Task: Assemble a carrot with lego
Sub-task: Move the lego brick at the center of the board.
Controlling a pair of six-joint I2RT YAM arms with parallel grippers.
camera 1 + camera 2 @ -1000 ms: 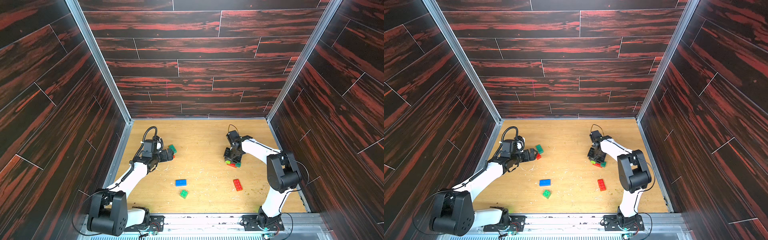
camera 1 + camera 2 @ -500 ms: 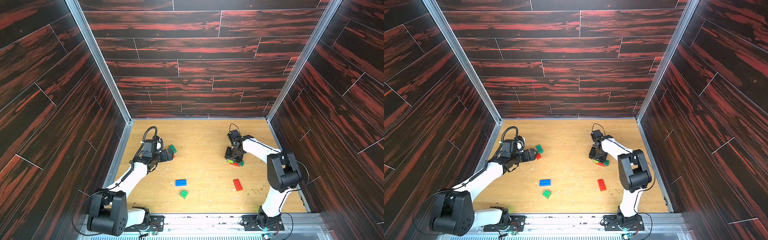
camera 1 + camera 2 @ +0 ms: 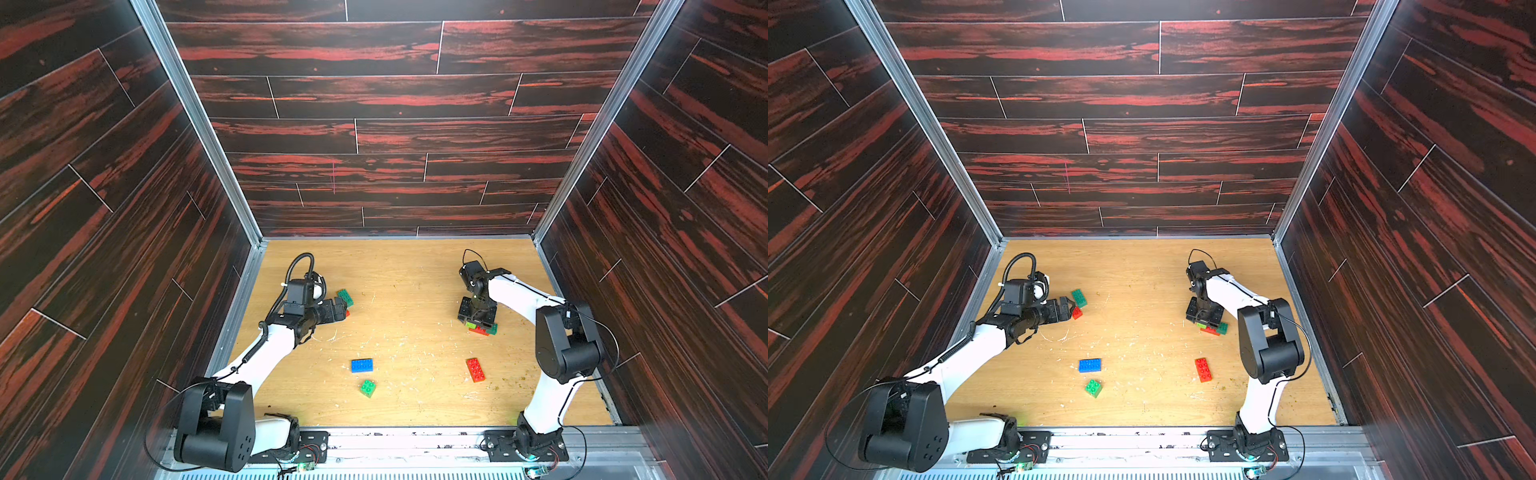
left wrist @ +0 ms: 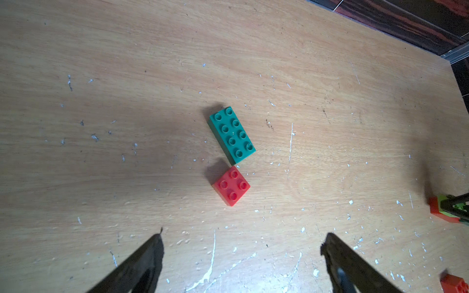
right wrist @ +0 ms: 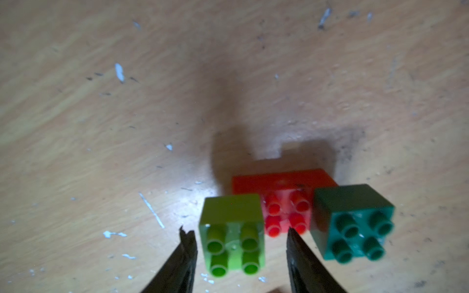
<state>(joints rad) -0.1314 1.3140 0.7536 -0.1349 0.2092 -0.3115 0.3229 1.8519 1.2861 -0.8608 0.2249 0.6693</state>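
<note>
The carrot (image 5: 284, 203) is three joined lego bricks: a long red one carrying a lime square (image 5: 232, 236) and a dark green square (image 5: 352, 223). In both top views it lies on the table's right side (image 3: 480, 329) (image 3: 1212, 329). My right gripper (image 5: 239, 234) (image 3: 478, 318) hangs over it, open, its fingers either side of the lime square with a gap on each side. My left gripper (image 4: 243, 238) (image 3: 1065, 309) is wide open and empty, just short of a small red square (image 4: 232, 186) and a long teal brick (image 4: 232, 135).
Loose on the front half of the wooden table (image 3: 415, 282) lie a long blue brick (image 3: 361, 365), a small green square (image 3: 368, 388) and a long red brick (image 3: 475, 369). Dark panelled walls enclose the table on three sides.
My right gripper has opened and let go of the lime square, which stays on the red brick. The left arm has not moved.
</note>
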